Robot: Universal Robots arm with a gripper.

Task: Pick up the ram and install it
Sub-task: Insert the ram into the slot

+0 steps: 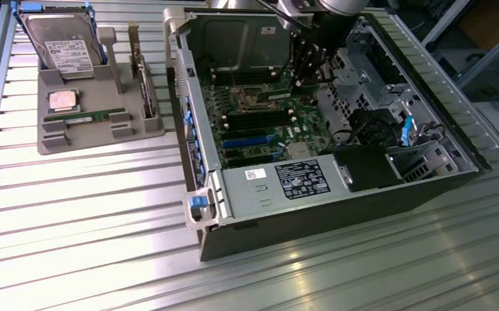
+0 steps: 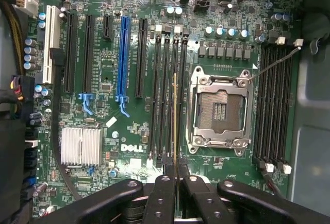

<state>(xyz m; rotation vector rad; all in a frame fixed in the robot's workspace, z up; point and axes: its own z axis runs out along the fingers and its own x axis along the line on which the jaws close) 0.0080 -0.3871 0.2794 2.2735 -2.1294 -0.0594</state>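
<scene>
Item: gripper (image 2: 176, 175). Jaws clamped on the ram (image 2: 175, 126), which the wrist view shows edge-on as a thin gold-green line running out from between the black fingers (image 2: 162, 193). In the exterior view the gripper (image 1: 306, 58) is deep inside the open computer case (image 1: 319, 214), reaching down toward the motherboard (image 2: 129, 80).

Item: ram. Held on edge above the bank of dark memory slots (image 2: 167, 90) just beside the empty processor socket (image 2: 220, 108). Its line runs parallel with the slots and lies between or over the inner ones; which slot it is matched to cannot be told, nor whether its lower edge touches the board yet.

Item: second slot bank (image 2: 273, 105), on the far side of the socket, empty.

Step in hand, judged: pick-up done; the installing stage is under way, with the stick carried to the slots but not seen seated.

Next move calls for, judged: exact alignment of stick edge with one slot's groove, end latches open, then a straight, even press without tilt.

Item: grey parts holder (image 1: 102, 123) on the ribbed metal worktop (image 1: 76, 214), to the exterior view's left of the case, well apart. Holds a hard drive (image 1: 63, 45), a square processor chip (image 1: 62, 100) and a narrow green stick (image 1: 85, 118) lying in a groove.
</scene>
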